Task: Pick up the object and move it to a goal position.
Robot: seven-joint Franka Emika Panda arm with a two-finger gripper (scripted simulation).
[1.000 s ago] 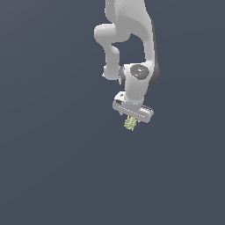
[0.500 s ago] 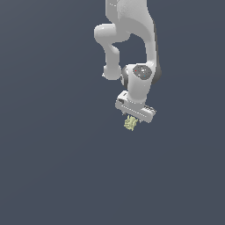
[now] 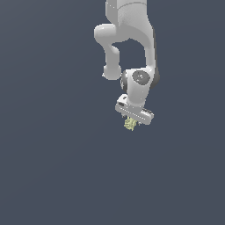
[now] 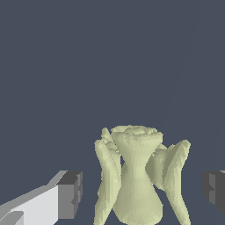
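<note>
The object (image 3: 129, 125) is a tiny pale yellow-green lumpy item just below the white gripper's body in the exterior view. In the wrist view it (image 4: 138, 176) is a waisted stem with leaf-like lobes, standing between the two fingers. My gripper (image 3: 132, 122) is open, its dark pads (image 4: 70, 193) on either side of the object with a gap on each side. The jaws do not touch it. The gripper also shows in the wrist view (image 4: 143, 191).
The white arm (image 3: 132, 39) reaches down from the top of the exterior view. Around it there is only a plain dark grey-blue surface (image 3: 52, 167), with no other objects or edges in view.
The gripper has sunk slightly lower over the object. The object has stayed where it was.
</note>
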